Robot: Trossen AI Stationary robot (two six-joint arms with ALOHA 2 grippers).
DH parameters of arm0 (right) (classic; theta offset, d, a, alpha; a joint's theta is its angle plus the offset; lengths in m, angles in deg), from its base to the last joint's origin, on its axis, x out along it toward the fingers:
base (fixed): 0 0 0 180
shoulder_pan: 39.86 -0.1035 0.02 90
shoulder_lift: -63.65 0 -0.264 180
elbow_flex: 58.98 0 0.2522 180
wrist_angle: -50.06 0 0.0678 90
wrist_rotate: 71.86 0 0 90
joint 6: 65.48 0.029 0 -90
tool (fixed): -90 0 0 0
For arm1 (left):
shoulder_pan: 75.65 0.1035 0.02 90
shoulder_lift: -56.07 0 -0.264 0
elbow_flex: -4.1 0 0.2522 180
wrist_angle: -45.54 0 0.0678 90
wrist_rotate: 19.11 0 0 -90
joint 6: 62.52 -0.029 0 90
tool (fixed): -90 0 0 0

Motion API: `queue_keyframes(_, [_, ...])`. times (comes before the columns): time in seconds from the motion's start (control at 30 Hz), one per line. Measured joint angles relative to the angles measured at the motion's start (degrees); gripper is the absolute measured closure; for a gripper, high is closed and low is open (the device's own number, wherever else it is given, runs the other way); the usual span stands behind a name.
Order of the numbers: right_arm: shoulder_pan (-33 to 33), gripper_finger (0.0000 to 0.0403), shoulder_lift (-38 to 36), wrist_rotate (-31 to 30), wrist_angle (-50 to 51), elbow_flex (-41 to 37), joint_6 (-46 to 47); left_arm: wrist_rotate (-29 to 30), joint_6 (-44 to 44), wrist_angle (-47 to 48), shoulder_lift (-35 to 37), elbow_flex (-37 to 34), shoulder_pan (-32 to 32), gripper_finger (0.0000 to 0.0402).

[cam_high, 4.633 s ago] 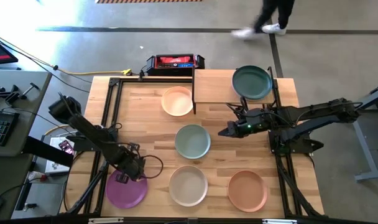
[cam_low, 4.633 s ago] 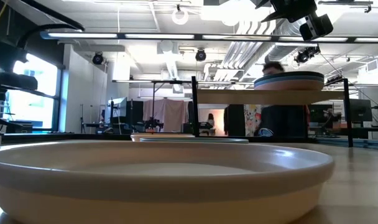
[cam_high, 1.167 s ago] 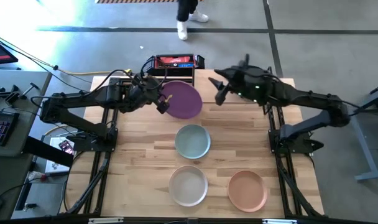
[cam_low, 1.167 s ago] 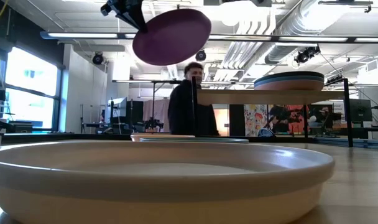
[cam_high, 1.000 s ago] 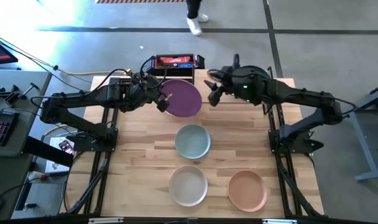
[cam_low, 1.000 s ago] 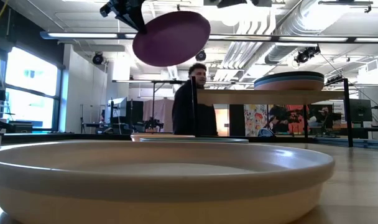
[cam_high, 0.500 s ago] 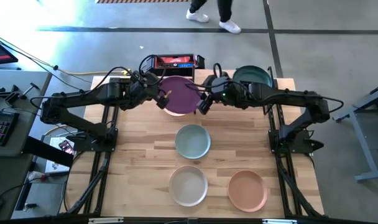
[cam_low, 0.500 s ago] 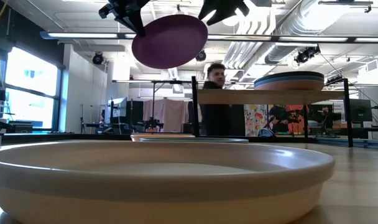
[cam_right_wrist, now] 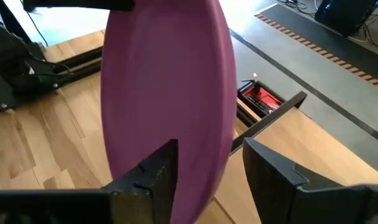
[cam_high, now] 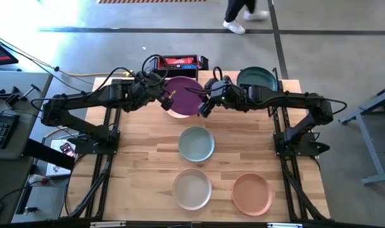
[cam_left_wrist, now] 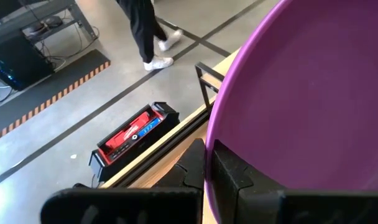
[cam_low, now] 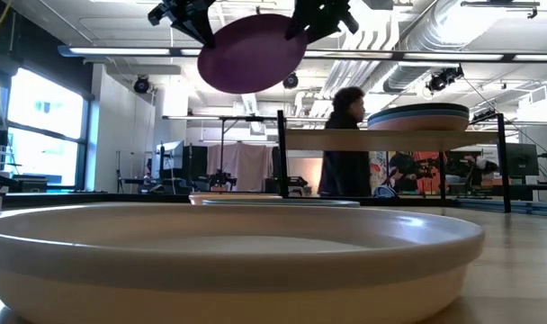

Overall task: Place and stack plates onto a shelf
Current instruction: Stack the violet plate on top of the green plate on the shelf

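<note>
Counted from the high view: one purple plate point(cam_high: 182, 96) held in the air, one peach plate point(cam_high: 175, 111) mostly hidden beneath it, one pale teal plate point(cam_high: 196, 144), one off-white plate point(cam_high: 192, 189) and one orange plate point(cam_high: 252, 194) on the wooden tabletop point(cam_high: 142, 145), and a stack on the shelf point(cam_high: 214, 86) topped by a dark green plate point(cam_high: 257, 79). In the low view the stack point(cam_low: 418, 117) is seen edge-on at the shelf's right part, with blue-grey and peach rims visible; the exact number in it cannot be told.

Both arms are stretched toward the table's far middle, meeting at the purple plate from opposite sides. The left gripper point(cam_high: 165, 100) is clamped on the plate's left rim; in the left wrist view its fingers point(cam_left_wrist: 229, 173) are seen pinching the edge. The right gripper point(cam_high: 204, 105) is placed at the plate's right edge with its fingers point(cam_right_wrist: 153, 171) spread, one on each side of the rim; contact cannot be told.

The purple plate is carried tilted, well above the tabletop and just left of the shelf. A person point(cam_low: 345, 144) is seen in the room beyond the table.
</note>
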Motion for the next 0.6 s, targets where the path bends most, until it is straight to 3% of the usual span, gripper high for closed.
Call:
queue_keyframes(0.33, [0.1,0.0391,0.0,-1.1,-0.7,0.0,1.8,-2.4,0.0,0.1,0.0,0.0,0.0,0.0393])
queue_keyframes(0.6, [0.2,0.0399,0.0,-0.4,0.1,0.0,4.3,-7.9,0.5,-0.1,0.0,0.0,0.5,0.0362])
